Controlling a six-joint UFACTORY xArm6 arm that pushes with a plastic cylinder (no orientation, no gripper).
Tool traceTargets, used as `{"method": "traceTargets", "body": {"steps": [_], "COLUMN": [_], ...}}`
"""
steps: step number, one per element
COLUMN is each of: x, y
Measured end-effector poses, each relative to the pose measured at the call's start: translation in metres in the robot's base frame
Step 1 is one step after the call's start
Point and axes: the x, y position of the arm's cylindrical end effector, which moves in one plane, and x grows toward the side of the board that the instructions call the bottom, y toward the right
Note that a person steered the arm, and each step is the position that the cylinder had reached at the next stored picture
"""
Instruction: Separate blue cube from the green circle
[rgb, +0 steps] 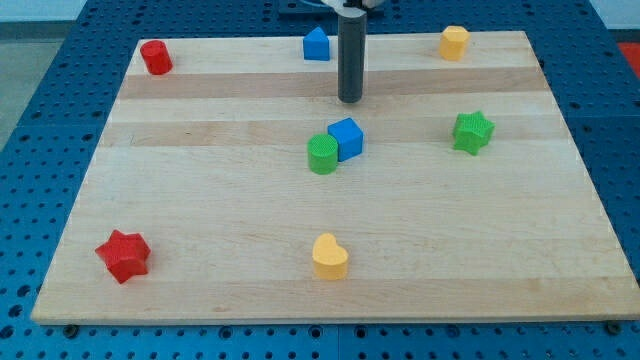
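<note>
Wooden board (200, 230): blue cube (346, 138) touches green circle (322, 155).

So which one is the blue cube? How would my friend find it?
Look at the middle of the wooden board, just below my tip. Two blocks touch there: the blue cube is on the view's right, the green circle on the left. The other blue block sits alone at the top edge.

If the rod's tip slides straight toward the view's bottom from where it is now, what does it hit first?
Most likely the blue cube, which sits just below my tip and touches the green cylinder block on its lower left. Depth is hard to judge, so contact may be slightly off-centre.
</note>
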Motion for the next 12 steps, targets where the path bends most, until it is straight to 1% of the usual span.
{"method": "traceTargets", "body": {"steps": [4, 6, 7, 8, 10, 11, 12], "x": [-0.002, 0.013, 0.014, 0.043, 0.065, 0.078, 0.082], "y": [-0.008, 0.002, 0.002, -0.016, -0.022, -0.010, -0.010]}}
